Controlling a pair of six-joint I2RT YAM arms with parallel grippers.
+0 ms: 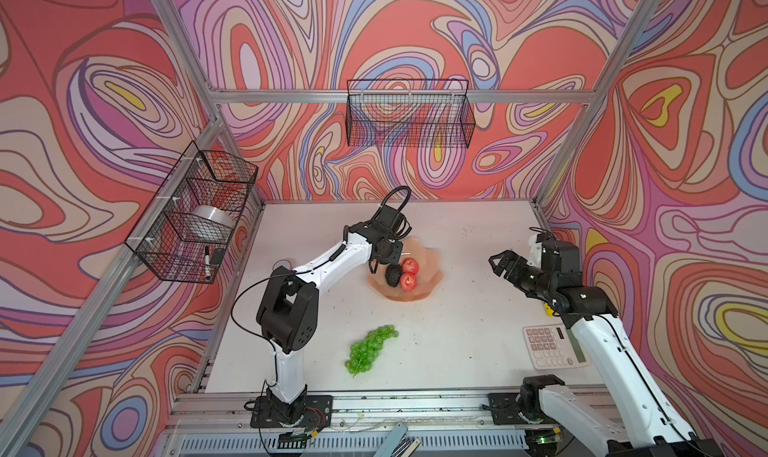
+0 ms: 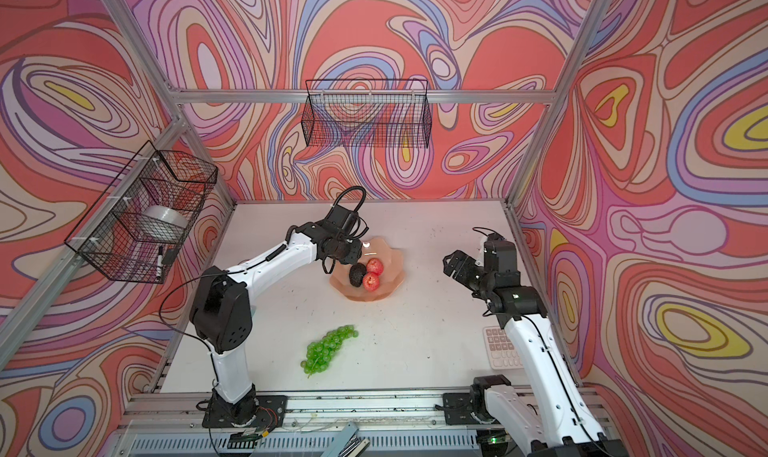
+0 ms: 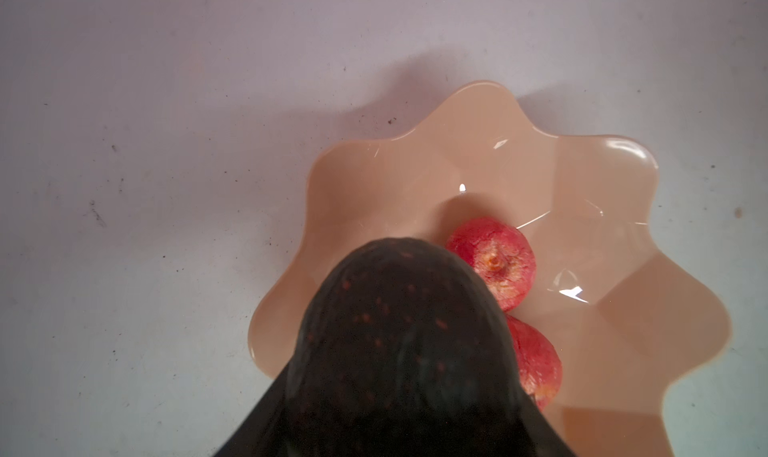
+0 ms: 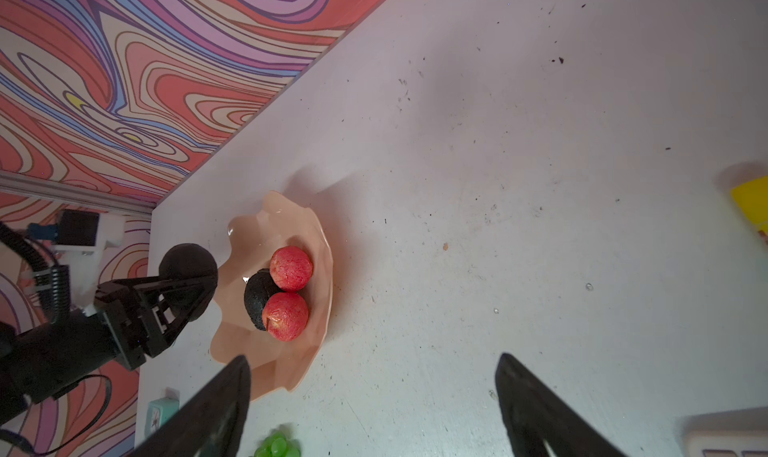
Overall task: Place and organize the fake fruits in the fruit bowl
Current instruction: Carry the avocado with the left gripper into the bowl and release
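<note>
The peach-pink fruit bowl (image 1: 430, 268) (image 2: 392, 263) stands mid-table. In it lie two red apples (image 1: 410, 265) (image 1: 408, 282) and one dark avocado (image 1: 392, 276). My left gripper (image 1: 381, 263) (image 4: 195, 276) hangs over the bowl's left rim, shut on a second avocado (image 3: 399, 330) (image 4: 189, 261). That avocado fills the lower middle of the left wrist view, above the bowl (image 3: 602, 209) and the apples (image 3: 498, 259). A bunch of green grapes (image 1: 370, 348) (image 2: 328, 348) lies on the table nearer the front. My right gripper (image 1: 498, 263) (image 4: 374, 392) hovers open and empty to the right of the bowl.
A pale calculator (image 1: 552, 347) lies at the front right beside the right arm. Black wire baskets hang on the back wall (image 1: 409, 114) and the left wall (image 1: 191, 213). A yellow object (image 4: 752, 201) sits near the right edge. A small teal item (image 4: 160, 411) lies left of the bowl.
</note>
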